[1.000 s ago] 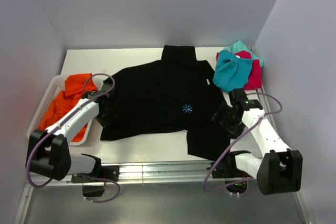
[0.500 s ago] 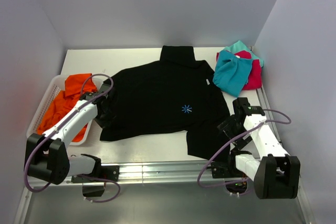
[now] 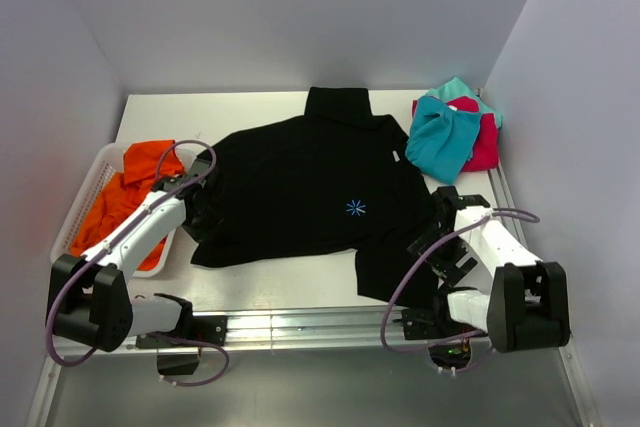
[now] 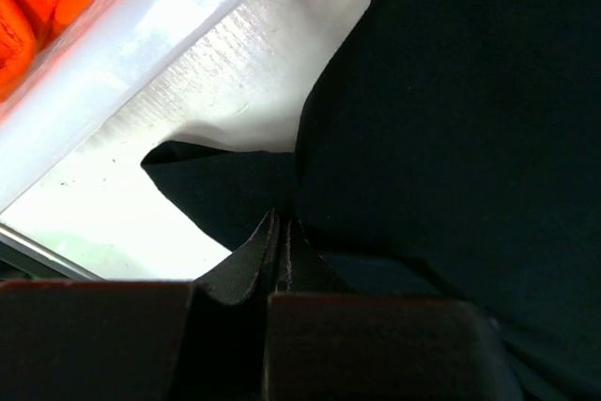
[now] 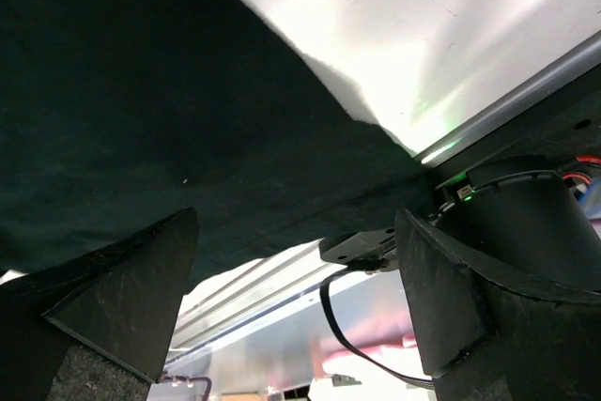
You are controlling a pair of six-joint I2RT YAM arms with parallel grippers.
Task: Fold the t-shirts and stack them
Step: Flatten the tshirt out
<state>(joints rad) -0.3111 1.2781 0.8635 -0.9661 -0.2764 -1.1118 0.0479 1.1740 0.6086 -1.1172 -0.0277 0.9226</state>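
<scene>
The left gripper clamps a hem corner of the large black cloth t-shirt; the right gripper, spread apart, hangs over a partly hidden sleeve.

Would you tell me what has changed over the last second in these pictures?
The right gripper, open, drew back toward its base, to the near right corner of the black shirt. Nothing was taken hold of or let go. The left gripper stayed shut on that shirt's hem corner. The black shirt, teal shirt, pink shirt and orange shirt lie as before.
</scene>
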